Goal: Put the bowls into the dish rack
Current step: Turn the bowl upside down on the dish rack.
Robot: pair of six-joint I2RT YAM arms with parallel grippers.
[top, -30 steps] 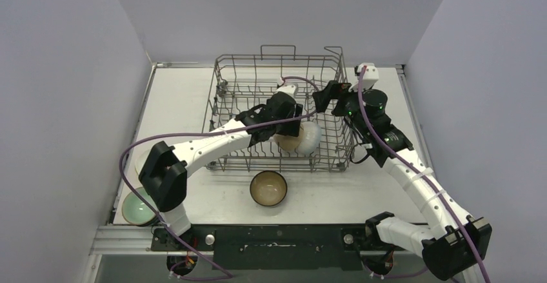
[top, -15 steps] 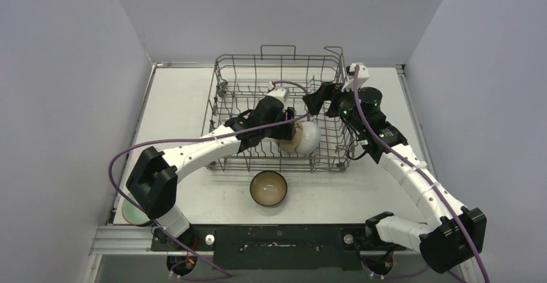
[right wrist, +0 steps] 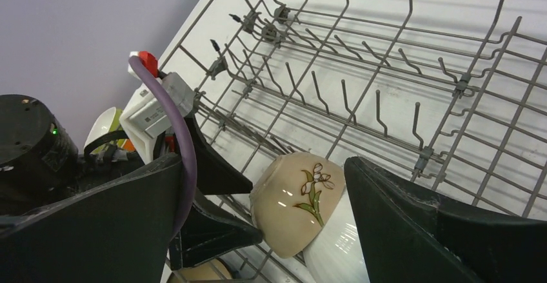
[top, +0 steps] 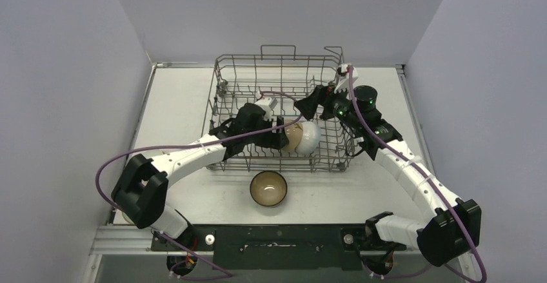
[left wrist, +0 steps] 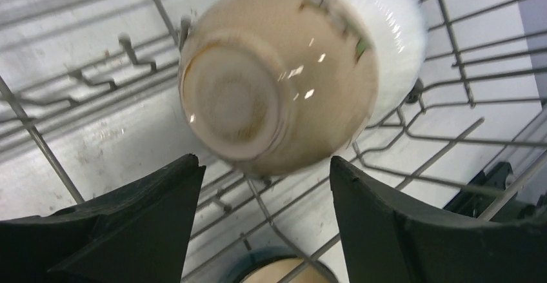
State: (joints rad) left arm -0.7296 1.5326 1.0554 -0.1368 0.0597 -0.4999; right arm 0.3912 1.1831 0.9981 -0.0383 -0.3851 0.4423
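Note:
The dish rack (top: 219,96) stands mid-table. In its near right part a beige flowered bowl (top: 293,138) lies on its side, nested against a white ribbed bowl (top: 313,137). My left gripper (top: 278,140) is open just left of the beige bowl. In the left wrist view the bowl's foot (left wrist: 232,96) faces the gripper (left wrist: 264,167), a short gap beyond the fingertips. My right gripper (top: 306,107) hovers open above and behind the pair. In the right wrist view the beige bowl (right wrist: 297,199) and the white bowl (right wrist: 335,251) lie below it (right wrist: 263,159), untouched.
A dark-rimmed bowl with a tan inside (top: 268,188) sits on the table in front of the rack, showing through the wires (left wrist: 284,273). Stacked bowls (right wrist: 106,128) show at the left edge of the right wrist view. Upright tines (right wrist: 348,102) fill the rack floor.
My left gripper has drawn back leftward off the beige bowl and opened wider, its elbow swinging outward. The right gripper has moved left over the rack toward the bowls.

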